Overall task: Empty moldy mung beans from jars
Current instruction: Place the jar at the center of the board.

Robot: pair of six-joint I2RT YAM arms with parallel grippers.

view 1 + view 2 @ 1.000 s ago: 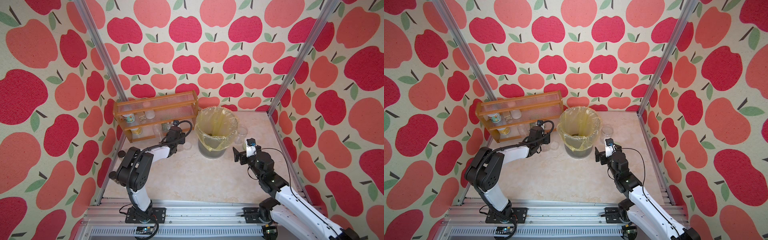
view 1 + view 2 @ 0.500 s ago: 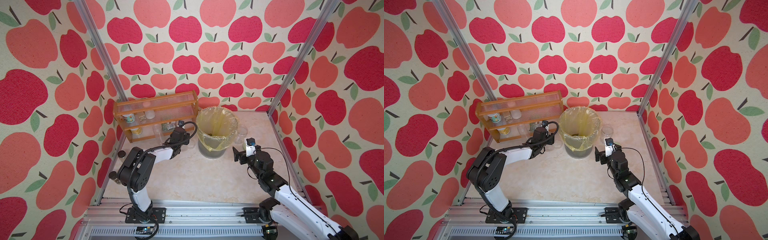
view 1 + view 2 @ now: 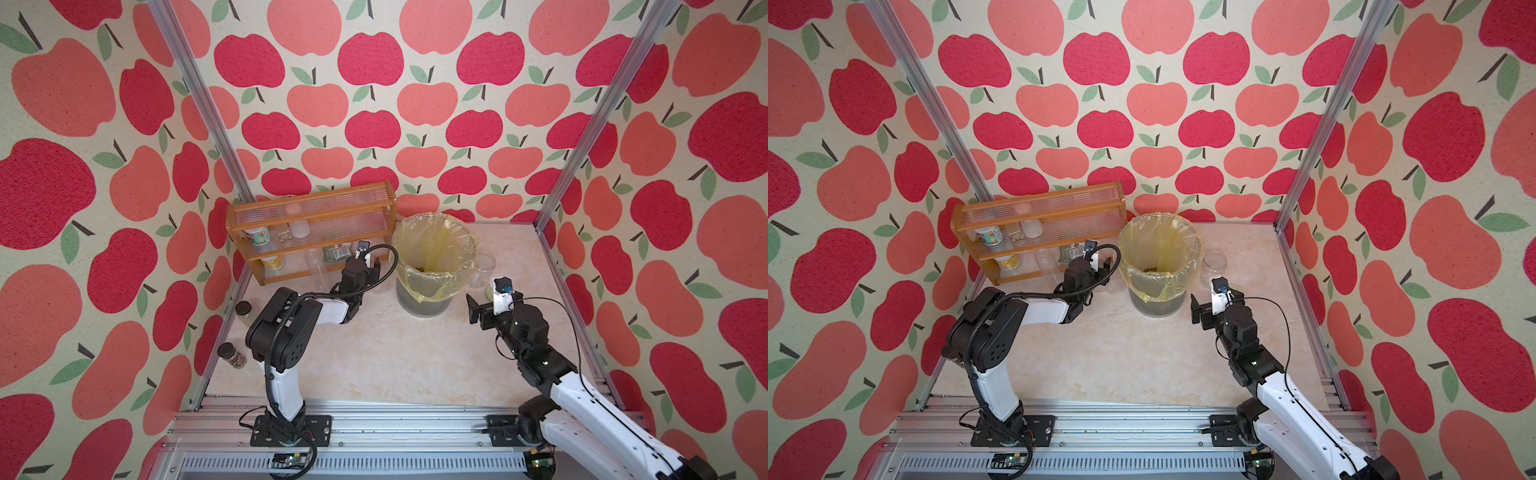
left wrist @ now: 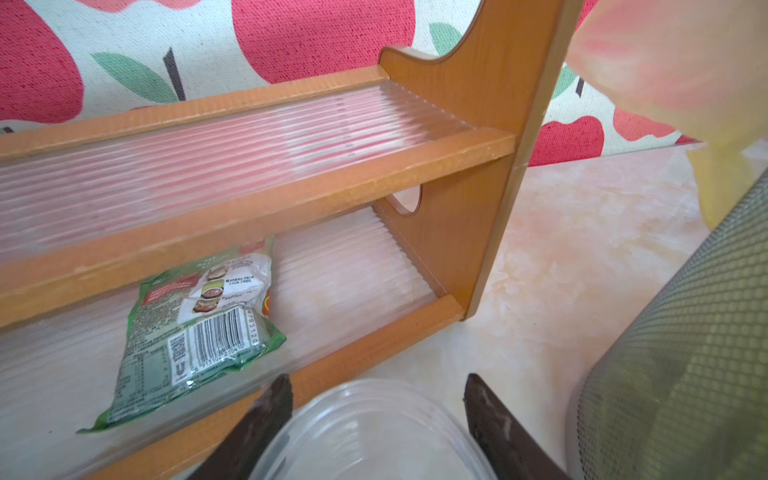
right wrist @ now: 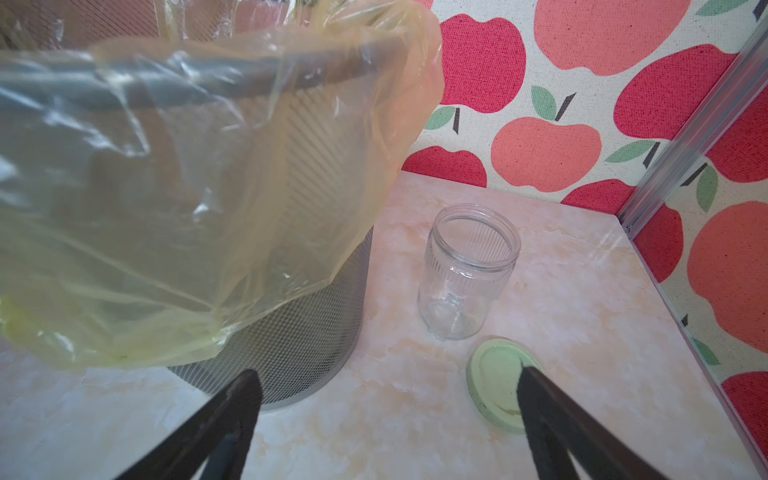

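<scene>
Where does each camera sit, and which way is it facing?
Top views: high over the front rail, looking down at the whole cell; left arm and right arm show.
Left wrist: on the left arm, facing the rack and packet; left tool clasps a clear jar.
Right wrist: on the right arm, facing the bin, an open jar and green lid; open right tool shows.
Shared: every view catches the bin.

Yellow liner (image 3: 434,235), grey mesh bin (image 3: 420,302); clear jar (image 5: 465,270); pale green lid (image 5: 494,380); red-apple wallpaper (image 3: 370,58).
</scene>
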